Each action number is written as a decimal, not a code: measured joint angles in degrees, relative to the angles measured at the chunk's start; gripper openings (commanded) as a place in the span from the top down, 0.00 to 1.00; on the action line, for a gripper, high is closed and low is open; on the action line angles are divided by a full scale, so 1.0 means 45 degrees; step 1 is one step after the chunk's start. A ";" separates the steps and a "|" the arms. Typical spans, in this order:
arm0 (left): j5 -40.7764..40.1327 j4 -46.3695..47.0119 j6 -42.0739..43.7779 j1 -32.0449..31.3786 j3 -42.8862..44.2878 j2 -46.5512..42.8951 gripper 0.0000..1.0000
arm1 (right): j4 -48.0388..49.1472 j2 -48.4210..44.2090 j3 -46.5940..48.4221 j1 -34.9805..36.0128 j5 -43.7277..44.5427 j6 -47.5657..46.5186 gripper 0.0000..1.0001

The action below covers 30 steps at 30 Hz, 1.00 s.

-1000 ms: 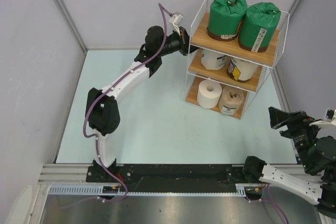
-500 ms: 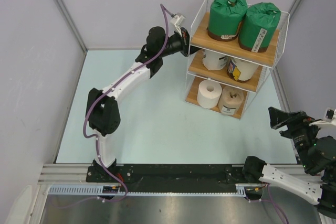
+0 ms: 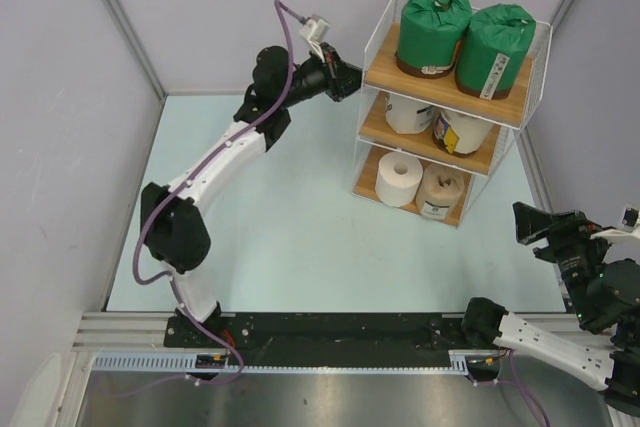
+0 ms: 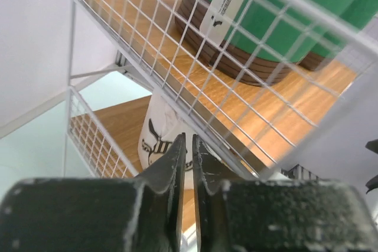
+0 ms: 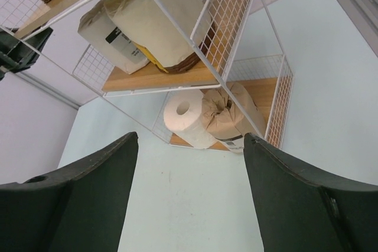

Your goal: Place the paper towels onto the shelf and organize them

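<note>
A pale mint surface (image 3: 290, 237) is boxed in by plain lavender-grey walls: left wall (image 3: 60, 147), back wall (image 3: 220, 17), right wall (image 3: 600, 97). Grey metal posts (image 3: 120, 22) mark the corners. An aluminium rail (image 3: 330, 362) edges the near side under even light.

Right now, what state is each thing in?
Shelf: upright, two rolls per board.
Green rolls: upright, top board.
White-wrapped roll, cream roll: upright, middle board.
Bare white roll, tan roll: upright, bottom board.
Left gripper: nearly shut, empty.
Right gripper: open, empty.
</note>
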 measured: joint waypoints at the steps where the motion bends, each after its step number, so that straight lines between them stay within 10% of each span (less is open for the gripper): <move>1: 0.0010 -0.0078 -0.0034 0.0073 -0.0107 -0.0219 0.83 | 0.0097 0.0049 0.0000 0.0000 0.0024 -0.0087 0.27; 9: -0.0189 0.0131 -0.0345 0.0505 -0.2637 -0.2851 0.76 | 0.1399 0.2414 -0.0019 -0.0097 0.0024 -0.0894 0.64; 13: -0.0398 0.0379 -0.0359 0.0539 -0.4663 -0.4784 0.75 | 0.2147 0.3264 -0.0063 -0.0083 -0.0019 -0.1447 1.00; 30: -0.0661 0.0758 -0.0408 0.0563 -0.9384 -0.8009 0.76 | 0.4804 0.5066 -0.0185 -0.0112 0.0010 -0.3313 1.00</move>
